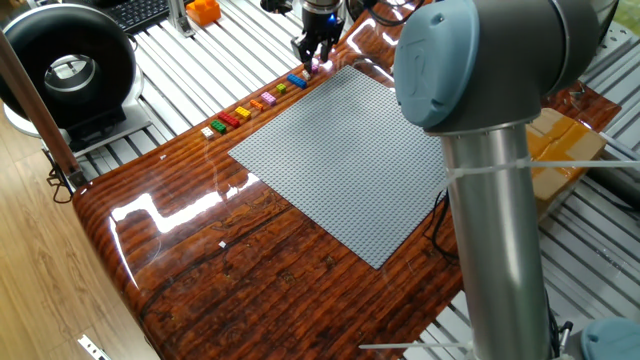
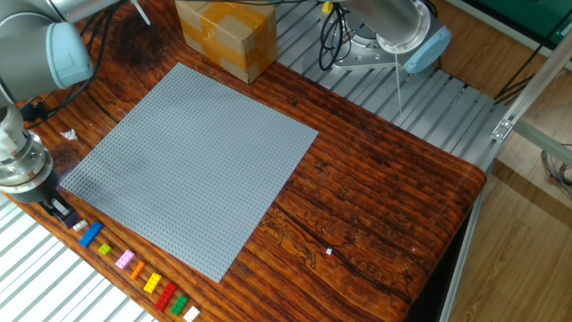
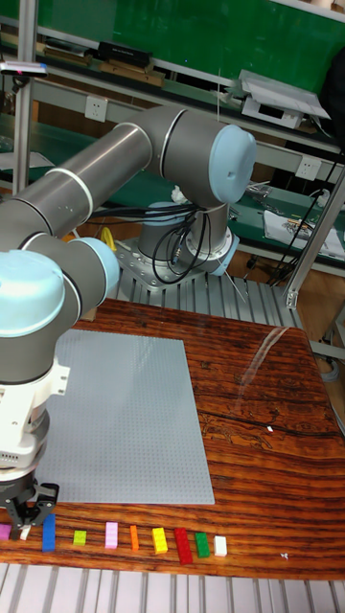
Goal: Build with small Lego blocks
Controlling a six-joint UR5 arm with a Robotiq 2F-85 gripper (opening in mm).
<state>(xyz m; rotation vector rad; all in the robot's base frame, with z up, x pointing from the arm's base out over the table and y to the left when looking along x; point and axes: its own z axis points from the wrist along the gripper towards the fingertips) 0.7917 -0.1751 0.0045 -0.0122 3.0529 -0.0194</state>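
The small Lego blocks (image 1: 255,104) lie in a row along the table edge beside the grey baseplate (image 1: 350,150). In the other fixed view the row (image 2: 137,271) runs white, blue, green, pink, orange, yellow, red, green, white. The tall fixed view shows the same row (image 3: 134,537) along the near edge. My gripper (image 1: 313,60) hangs over the blue end of the row, pointing down. Its fingers (image 3: 26,517) look open, just above a tiny white brick (image 3: 25,532), with nothing seen held. It (image 2: 63,215) stands beside the baseplate's corner.
A cardboard box (image 2: 223,31) sits past the baseplate's far side. An orange chunky object (image 1: 203,10) rests on the metal slats, near a black round device (image 1: 65,70). The arm's own thick links (image 1: 480,120) hide part of the table.
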